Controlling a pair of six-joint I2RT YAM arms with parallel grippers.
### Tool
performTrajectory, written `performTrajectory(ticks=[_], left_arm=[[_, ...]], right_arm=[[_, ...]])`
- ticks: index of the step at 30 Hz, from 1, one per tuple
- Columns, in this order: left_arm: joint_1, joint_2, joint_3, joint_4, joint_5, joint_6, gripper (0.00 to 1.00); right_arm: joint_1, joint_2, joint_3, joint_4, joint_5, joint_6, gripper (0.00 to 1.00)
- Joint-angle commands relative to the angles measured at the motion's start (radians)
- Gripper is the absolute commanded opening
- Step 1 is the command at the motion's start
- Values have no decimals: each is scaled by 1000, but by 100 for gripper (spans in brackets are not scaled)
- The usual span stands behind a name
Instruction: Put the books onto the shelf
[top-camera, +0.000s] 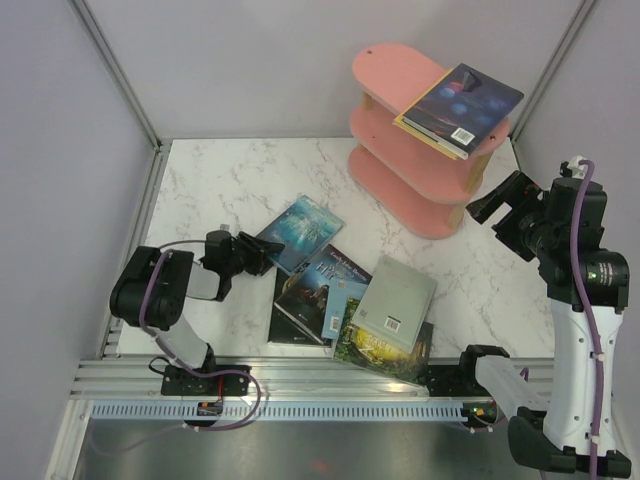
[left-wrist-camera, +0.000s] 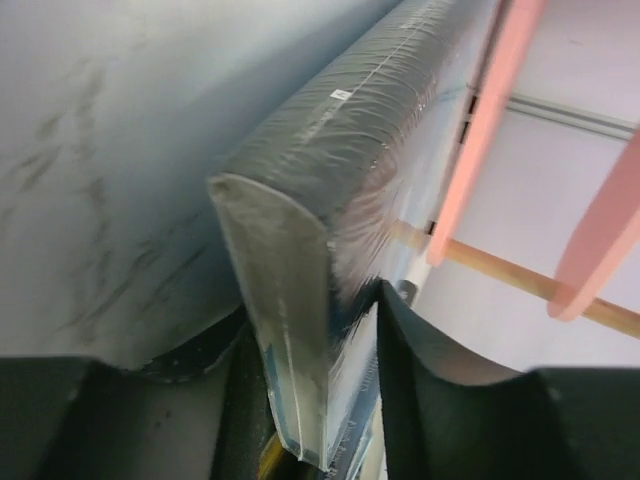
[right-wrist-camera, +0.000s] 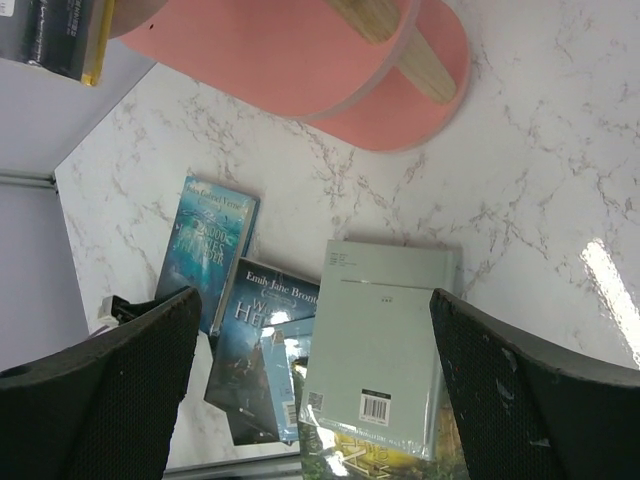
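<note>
Books lie in a loose pile at 6 o'clock on the table (top-camera: 230, 170), as seen from above. Nearest the edge, a landscape book (top-camera: 375, 352) lies flat with a grey book (top-camera: 397, 293) on it, barcode up. At its 9 o'clock, a black book (top-camera: 300, 300) is overlapped by a light blue book (top-camera: 345, 290). At the pile's 10 o'clock, the left jaws are closing on the edge of a teal book (top-camera: 303, 228). The right jaws stand released and hold nothing, at 3 o'clock above the table. At 1 o'clock, the shelf (top-camera: 395, 70) carries a purple-blue book (top-camera: 470, 98) on a yellow book (top-camera: 428, 138) on its top board.
</note>
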Motion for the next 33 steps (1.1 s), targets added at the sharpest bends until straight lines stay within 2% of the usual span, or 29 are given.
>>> performTrajectory(ticks=[1, 3, 8, 15, 20, 24, 27, 33], left_arm=[[-12, 93, -38, -12, -72, 11, 39], [-12, 115, -46, 36, -56, -8, 33], [-12, 43, -54, 52, -42, -31, 3], [-12, -133, 40, -37, 24, 6, 2], [-12, -267, 109, -80, 15, -45, 2], [-15, -336, 220, -126, 21, -66, 2], [-13, -347, 267, -94, 36, -103, 2], [-35, -324, 299, 114, 50, -253, 2]], right_arm=[[4, -10, -5, -3, 29, -24, 98], [5, -14, -11, -5, 34, -27, 98], [4, -16, -22, 5, 36, -26, 98], [8, -16, 6, 17, 30, -24, 98], [13, -11, 44, 25, 7, -23, 98], [16, -19, 56, 23, 11, -30, 98], [19, -30, 56, 21, 14, -31, 98], [25, -39, 102, 21, 26, -27, 98]])
